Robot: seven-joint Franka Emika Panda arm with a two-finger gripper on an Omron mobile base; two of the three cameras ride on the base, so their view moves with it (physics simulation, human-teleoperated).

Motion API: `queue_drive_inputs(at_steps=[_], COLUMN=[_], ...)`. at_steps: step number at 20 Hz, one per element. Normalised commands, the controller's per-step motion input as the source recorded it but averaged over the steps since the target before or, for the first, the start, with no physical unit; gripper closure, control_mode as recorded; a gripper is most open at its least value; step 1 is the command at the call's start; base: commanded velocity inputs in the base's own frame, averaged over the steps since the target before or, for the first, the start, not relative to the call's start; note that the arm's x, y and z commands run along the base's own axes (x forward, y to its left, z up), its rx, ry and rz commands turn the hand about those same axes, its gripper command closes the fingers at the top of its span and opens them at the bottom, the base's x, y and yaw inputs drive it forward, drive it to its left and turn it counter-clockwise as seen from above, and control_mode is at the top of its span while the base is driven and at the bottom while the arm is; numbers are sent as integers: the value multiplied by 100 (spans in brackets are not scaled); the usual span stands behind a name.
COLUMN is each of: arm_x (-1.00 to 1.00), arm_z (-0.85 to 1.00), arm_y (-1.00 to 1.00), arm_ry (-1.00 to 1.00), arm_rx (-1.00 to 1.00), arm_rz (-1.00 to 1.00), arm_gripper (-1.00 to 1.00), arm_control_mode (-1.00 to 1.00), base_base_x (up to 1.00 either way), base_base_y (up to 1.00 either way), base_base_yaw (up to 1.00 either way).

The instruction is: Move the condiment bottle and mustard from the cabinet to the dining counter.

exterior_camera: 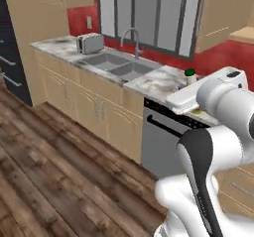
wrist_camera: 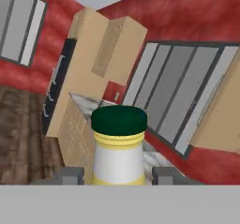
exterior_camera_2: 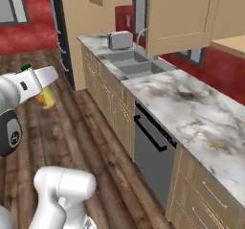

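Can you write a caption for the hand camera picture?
Gripper holding the green-capped mustard, kitchen behind.

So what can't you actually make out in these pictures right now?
- Mustard: in the hand view its lower body is cut off by the bottom band; in the left base view the white arm hides most of it.
- Pincer: only the finger tips show, flanking the bottle; actual contact is not visible.
- Cabinet: the picture's edge cuts off part of the interior in the right base view.

walls [exterior_camera: 79,20] red | floor [exterior_camera: 44,166] dark wood | window [exterior_camera: 149,13] grey
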Motion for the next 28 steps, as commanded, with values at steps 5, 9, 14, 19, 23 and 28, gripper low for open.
queue_drive_inputs(at_steps=[5,9,14,19,23,28], arm_x=[0,0,0,0,0,0], arm_z=[0,0,0,0,0,0], arm_y=[0,0,0,0,0,0], arm_ry=[0,0,0,0,0,0], arm_rx=[0,0,0,0,0,0], arm_rz=[0,0,0,0,0,0], arm_gripper=[100,100,100,100,100,100], arm_control_mode=[100,100,100,100,100,100], base_base_x=[-8,-8,-11,3,57,89], base_base_y=[0,3,19,41,53,40], base_base_yaw=[100,100,100,93,34,1])
